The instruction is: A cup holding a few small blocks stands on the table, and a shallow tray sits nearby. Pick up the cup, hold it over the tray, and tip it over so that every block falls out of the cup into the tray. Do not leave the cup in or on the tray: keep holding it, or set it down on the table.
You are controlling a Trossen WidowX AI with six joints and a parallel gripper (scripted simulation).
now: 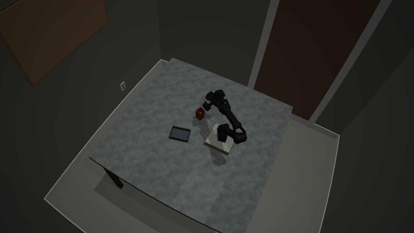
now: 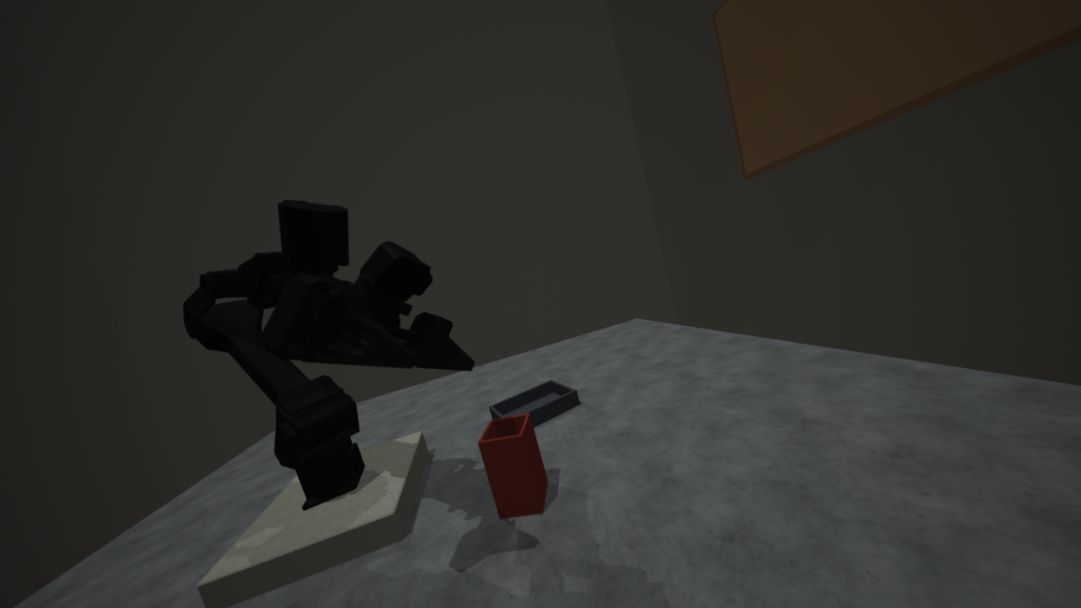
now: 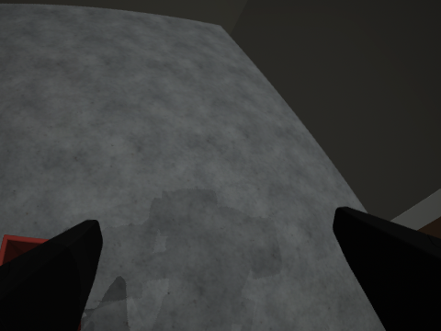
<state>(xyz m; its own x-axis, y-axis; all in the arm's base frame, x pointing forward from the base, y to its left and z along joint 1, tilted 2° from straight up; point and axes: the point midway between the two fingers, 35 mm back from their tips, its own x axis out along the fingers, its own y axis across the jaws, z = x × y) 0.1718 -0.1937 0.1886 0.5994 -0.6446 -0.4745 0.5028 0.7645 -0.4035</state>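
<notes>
Wrist view: open jaws wide apart, red cup point(image 3: 23, 245) beyond one fingertip.

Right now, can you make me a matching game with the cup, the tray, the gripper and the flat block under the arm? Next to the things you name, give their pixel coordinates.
1. red cup point(image 1: 200, 114) point(image 2: 515, 472) point(image 3: 23, 237)
2. shallow tray point(image 1: 179, 134) point(image 2: 555, 412)
3. gripper point(image 3: 220, 227)
4. flat base block point(image 1: 219, 147) point(image 2: 302, 545)

A. pale, with the arm standing on it
B. open, holding nothing
C. standing upright on the table
D. dark, with no blocks in it

Right pairs: 1-C, 2-D, 3-B, 4-A
</notes>
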